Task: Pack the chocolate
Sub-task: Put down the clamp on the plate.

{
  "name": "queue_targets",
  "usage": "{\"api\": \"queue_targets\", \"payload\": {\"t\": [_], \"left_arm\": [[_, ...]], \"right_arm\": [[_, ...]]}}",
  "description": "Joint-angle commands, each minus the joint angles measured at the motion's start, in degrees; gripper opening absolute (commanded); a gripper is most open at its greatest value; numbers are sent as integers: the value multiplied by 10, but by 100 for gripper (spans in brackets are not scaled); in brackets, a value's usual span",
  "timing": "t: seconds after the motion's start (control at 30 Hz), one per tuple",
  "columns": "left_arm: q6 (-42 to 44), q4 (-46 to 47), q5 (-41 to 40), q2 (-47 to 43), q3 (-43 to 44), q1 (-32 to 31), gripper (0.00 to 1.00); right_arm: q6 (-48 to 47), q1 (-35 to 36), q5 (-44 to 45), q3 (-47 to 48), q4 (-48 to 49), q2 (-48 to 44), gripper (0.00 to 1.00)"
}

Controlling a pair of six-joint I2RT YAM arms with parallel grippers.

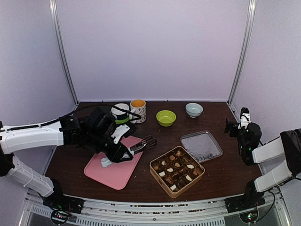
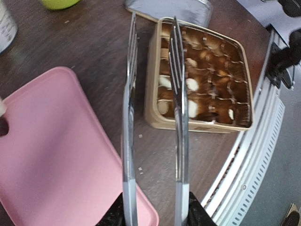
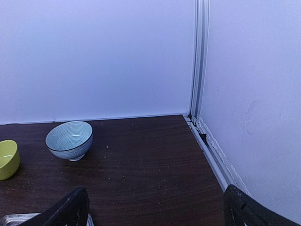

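Chocolate (image 1: 177, 170) sits in the tin (image 1: 162, 186) at table centre, every cell looks filled. Loose pieces visible on the pink tray (image 1: 113, 172). Packing isn't done yet; the lid (image 1: 201, 146) lies off beside the tin, so closing is still to come. Left gripper (image 1: 123, 153) is clamped on the tongs (image 1: 143, 144), whose tips are apart and empty, over the tray edge. Right gripper (image 3: 155, 192) is spread wide, holding nothing, far right.

Pink board (image 1: 113, 173), metal tongs (image 1: 145, 144), green bowl (image 1: 166, 117), pale blue bowl (image 1: 194, 109), orange-lined mug (image 1: 138, 111), silver lid (image 1: 201, 146)
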Motion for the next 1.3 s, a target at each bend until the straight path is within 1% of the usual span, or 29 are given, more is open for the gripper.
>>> {"api": "queue_targets", "payload": {"t": [0.0,0.07,0.17,0.3,0.37,0.6,0.8,0.87,0.93,1.07,1.17,1.27], "left_arm": [[-41,47,-15,-53,-50,47,37],[-45,41,-28,-69,-62,59,38],[-60,29,-71,-81,-78,79,38],[-100,6,-173,-96,-107,99,40],[-115,11,-204,-98,-126,101,41],[-156,63,-236,-76,-177,106,41],[-169,97,-246,-71,-216,129,41],[-169,108,-245,-68,-223,135,41],[-169,117,-245,-62,-228,138,41],[-168,134,-245,-49,-232,139,43],[-168,142,-243,-42,-233,139,45],[-169,145,-241,-36,-234,140,47]], "right_arm": [[-2,-2,-2,8,8,1,100],[-2,-2,-2,7,8,1,100],[-2,-2,-2,8,8,1,100],[-2,-2,-2,8,7,1,100],[-2,-2,-2,8,8,1,100],[-2,-2,-3,9,7,1,100],[0,-1,6,4,4,-13,100],[-4,0,2,8,-21,-34,100],[-7,5,4,20,-70,-60,100],[21,13,-1,67,-222,-110,100],[35,18,-12,66,-250,-127,100],[35,25,-8,76,-308,-141,100]]}}
